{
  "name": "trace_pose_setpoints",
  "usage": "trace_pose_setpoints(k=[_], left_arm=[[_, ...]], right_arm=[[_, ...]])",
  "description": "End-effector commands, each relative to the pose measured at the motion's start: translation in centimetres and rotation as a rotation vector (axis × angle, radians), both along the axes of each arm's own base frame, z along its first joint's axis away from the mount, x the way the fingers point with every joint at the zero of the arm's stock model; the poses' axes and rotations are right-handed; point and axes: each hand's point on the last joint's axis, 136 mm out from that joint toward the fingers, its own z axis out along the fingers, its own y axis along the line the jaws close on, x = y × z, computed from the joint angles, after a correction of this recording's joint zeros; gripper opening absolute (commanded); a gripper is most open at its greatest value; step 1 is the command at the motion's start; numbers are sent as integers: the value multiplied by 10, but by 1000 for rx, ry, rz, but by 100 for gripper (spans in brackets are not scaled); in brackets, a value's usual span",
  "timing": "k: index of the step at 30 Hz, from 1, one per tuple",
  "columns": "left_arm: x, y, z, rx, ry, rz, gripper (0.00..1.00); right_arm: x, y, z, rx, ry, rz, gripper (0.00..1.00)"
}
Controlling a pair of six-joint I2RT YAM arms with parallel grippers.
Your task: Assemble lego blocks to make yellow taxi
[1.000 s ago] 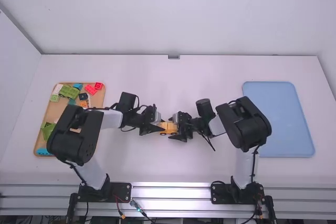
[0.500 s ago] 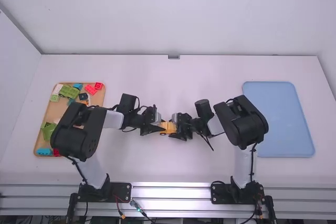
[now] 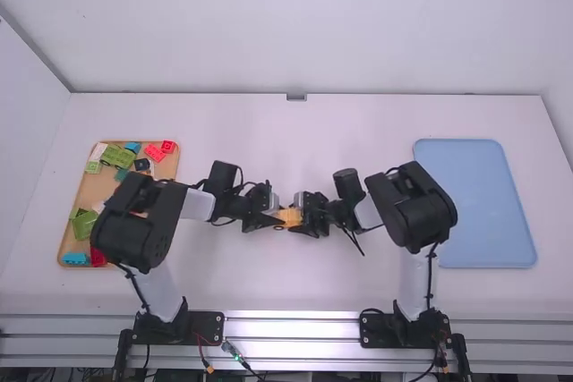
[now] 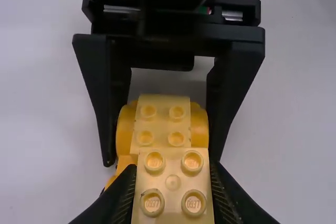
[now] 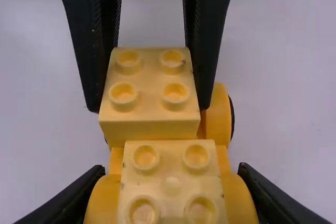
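Table (image 3: 269, 131), flat and white, meets white walls (image 3: 295, 24) near the top. A blue tray (image 3: 479, 207) sits right, a brown tray (image 3: 90, 187) with toy bricks (image 3: 114, 157) left. Mid-frame, the left gripper (image 3: 278, 218) pinches a yellow block (image 4: 173, 182); the right gripper (image 3: 301, 218) pinches the yellow car (image 5: 103, 200).

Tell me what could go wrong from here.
The left tool grips a pale yellow block against the taxi body; if it isn't fully seated, it could pop off on release. The right tool holds the body by its rounded sides, so pressing might make it slip.
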Motion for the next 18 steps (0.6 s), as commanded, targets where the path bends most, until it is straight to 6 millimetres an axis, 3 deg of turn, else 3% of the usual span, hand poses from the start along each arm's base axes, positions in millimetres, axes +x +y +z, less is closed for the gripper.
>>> trace_pose_setpoints(k=[1,18], left_arm=[[-3,-8,-11,69,-10,-10,2],[3,-3,-19,126,-29,21,2]], right_arm=[[-4,6,3,29,20,28,49],[-13,4,1,35,24,70,43]])
